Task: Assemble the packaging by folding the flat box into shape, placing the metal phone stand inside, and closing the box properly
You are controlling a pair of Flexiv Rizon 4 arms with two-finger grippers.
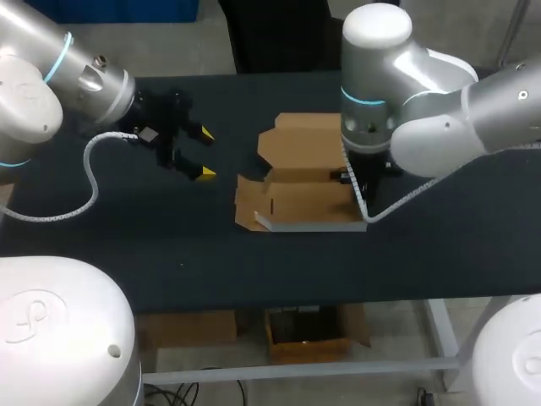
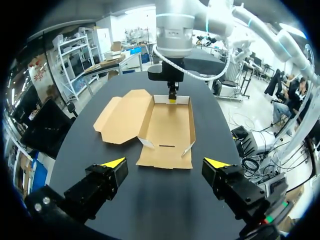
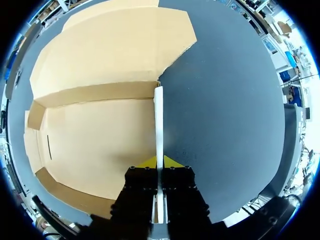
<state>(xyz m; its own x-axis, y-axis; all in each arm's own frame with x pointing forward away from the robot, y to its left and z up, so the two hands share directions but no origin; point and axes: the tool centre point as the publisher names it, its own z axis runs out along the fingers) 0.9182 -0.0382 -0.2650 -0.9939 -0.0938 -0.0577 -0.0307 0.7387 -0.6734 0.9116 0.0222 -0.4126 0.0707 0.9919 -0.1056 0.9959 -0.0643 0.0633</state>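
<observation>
The partly folded cardboard box (image 1: 296, 199) is laid open on the dark surface (image 1: 169, 254), with its lid flap (image 1: 300, 139) spread flat behind the tray. One side wall (image 3: 158, 120) is pinched edge-on between the fingers of the right gripper (image 3: 159, 162), apparently so that it is stood upright as the shape is formed. The left gripper (image 2: 165, 162) is held well apart from the box, fingers spread and empty (probably in readiness for the opposite wall). No metal phone stand can be seen.

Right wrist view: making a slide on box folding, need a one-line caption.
The right pincer shut on the raised side wall of the half-folded cardboard box on the dark table.
</observation>
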